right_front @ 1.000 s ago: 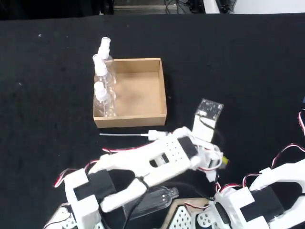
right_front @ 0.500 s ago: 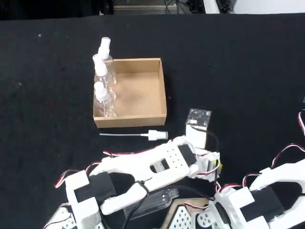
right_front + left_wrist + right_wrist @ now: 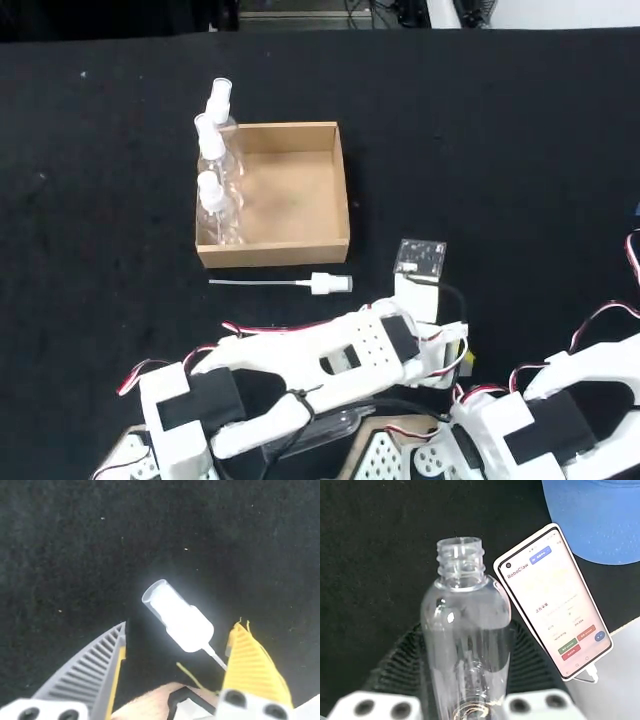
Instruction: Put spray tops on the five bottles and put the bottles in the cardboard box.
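Note:
In the left wrist view a white spray top point(image 3: 177, 617) sits between the spread fingers of my left gripper point(image 3: 181, 626), over the black cloth, touching neither finger. Its thin tube runs back toward the yellow finger point(image 3: 250, 655). My right gripper point(image 3: 465, 680) is shut on a clear uncapped bottle point(image 3: 465, 630), neck pointing away. In the high view another spray top point(image 3: 330, 284) lies in front of the cardboard box point(image 3: 300, 245), its tube stretched left. Three capped bottles point(image 3: 210, 190) stand along the box's left wall. The left arm point(image 3: 340, 350) lies across the near table.
A second clear bottle point(image 3: 335, 425) lies mostly hidden under the left arm at the near edge. The right arm point(image 3: 545, 420) sits at the near right. A phone point(image 3: 552, 600) and a blue cap point(image 3: 595, 515) lie beyond the held bottle.
The left arm has swung down toward the near edge and a little left, its wrist now lower over the cloth and covering more of the lying bottle. Box, bottles and loose spray top stayed put.

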Motion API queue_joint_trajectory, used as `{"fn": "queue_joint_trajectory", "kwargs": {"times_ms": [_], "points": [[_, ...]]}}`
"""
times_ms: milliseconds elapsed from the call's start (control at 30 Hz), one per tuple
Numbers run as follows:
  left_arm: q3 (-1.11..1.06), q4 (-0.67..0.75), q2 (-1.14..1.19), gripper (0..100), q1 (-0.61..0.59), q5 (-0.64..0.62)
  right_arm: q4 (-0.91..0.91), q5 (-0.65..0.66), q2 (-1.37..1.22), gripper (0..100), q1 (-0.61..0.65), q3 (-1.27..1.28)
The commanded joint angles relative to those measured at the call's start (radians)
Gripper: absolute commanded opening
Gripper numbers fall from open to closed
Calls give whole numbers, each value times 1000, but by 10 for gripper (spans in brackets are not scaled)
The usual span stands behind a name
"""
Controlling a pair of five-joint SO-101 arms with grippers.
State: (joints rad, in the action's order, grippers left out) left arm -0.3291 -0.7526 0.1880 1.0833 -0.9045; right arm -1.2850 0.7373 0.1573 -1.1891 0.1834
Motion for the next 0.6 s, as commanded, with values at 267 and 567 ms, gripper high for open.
{"fn": "queue_joint_trajectory", "kwargs": {"times_ms": [267, 567], "points": [[-42, 17, -43, 230, 13, -6, -12, 9, 10, 11, -18, -58], [-51, 14, -44, 144, -13, 64, -12, 9, 10, 11, -18, -58]]}}
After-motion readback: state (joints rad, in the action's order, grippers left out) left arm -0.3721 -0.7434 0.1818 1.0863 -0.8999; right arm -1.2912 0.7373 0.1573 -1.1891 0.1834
